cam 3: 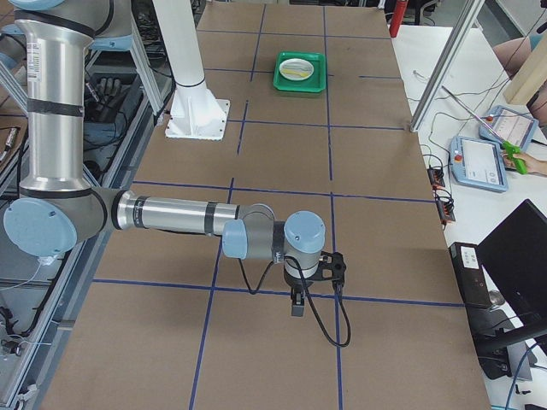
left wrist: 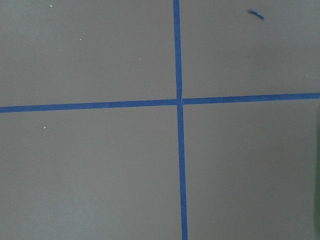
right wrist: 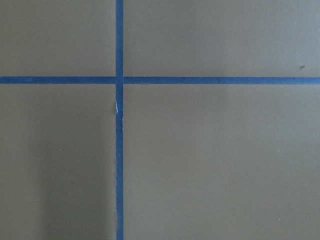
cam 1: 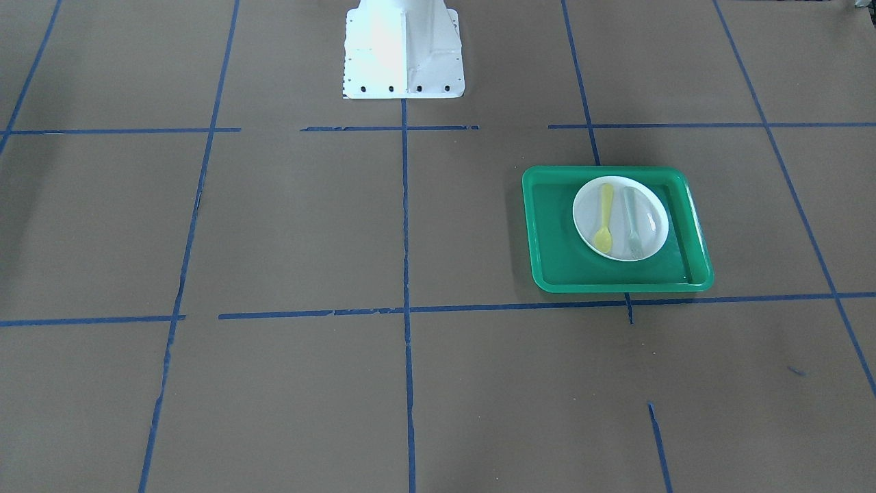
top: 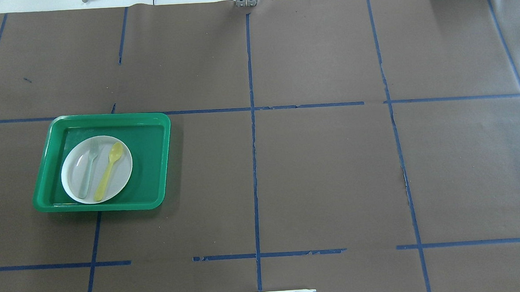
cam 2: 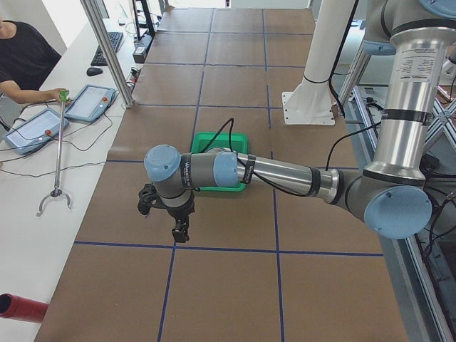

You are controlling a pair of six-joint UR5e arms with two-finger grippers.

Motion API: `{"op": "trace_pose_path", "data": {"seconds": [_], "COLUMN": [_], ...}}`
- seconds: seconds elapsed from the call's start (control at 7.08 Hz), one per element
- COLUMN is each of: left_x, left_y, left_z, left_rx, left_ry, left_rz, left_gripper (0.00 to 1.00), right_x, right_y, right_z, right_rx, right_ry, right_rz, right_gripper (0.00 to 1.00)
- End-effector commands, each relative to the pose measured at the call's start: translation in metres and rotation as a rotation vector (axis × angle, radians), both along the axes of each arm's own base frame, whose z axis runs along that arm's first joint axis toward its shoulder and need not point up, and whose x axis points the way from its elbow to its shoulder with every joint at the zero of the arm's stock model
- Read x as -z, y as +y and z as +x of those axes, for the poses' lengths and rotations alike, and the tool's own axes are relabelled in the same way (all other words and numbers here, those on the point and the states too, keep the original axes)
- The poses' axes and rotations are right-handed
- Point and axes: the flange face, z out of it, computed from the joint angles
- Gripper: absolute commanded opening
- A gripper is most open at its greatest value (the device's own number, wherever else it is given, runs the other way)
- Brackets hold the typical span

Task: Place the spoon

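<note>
The yellow spoon (cam 1: 604, 218) lies on the white plate (cam 1: 653, 212), which sits in the green tray (cam 1: 554, 233). It also shows in the overhead view (top: 108, 171), bowl pointing away from the robot. My left gripper (cam 2: 179, 231) hangs over bare table well away from the tray and shows only in the exterior left view; I cannot tell whether it is open or shut. My right gripper (cam 3: 297, 303) hangs over bare table and shows only in the exterior right view; I cannot tell its state. Both wrist views show only brown paper and blue tape.
A pale grey-green fork (cam 1: 631, 219) lies on the plate beside the spoon. The robot's white base (cam 1: 404, 51) stands at the table's edge. Blue tape lines grid the brown table cover. An operator's grabber tool (cam 2: 57, 164) is held over the side desk.
</note>
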Motion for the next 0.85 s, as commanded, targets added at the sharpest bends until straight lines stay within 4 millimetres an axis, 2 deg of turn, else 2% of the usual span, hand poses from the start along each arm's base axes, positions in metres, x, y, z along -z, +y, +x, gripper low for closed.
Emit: {"op": "trace_pose_path", "data": {"seconds": [0.0, 0.71], "left_x": [-0.007, 0.008], "left_y": [0.003, 0.003], "left_z": [0.002, 0.002], "left_rx": [-0.007, -0.002], "left_ry": [0.002, -0.003], "left_rz": [-0.023, 0.027], "left_gripper": [1.0, 1.0], "right_x": [0.0, -0.001], "right_y": [0.001, 0.001], "right_z": [0.0, 0.0], "right_rx": [0.0, 0.0], "right_ry": [-0.001, -0.001], "right_rz": [-0.001, -0.002], "right_gripper": [1.0, 1.0]}}
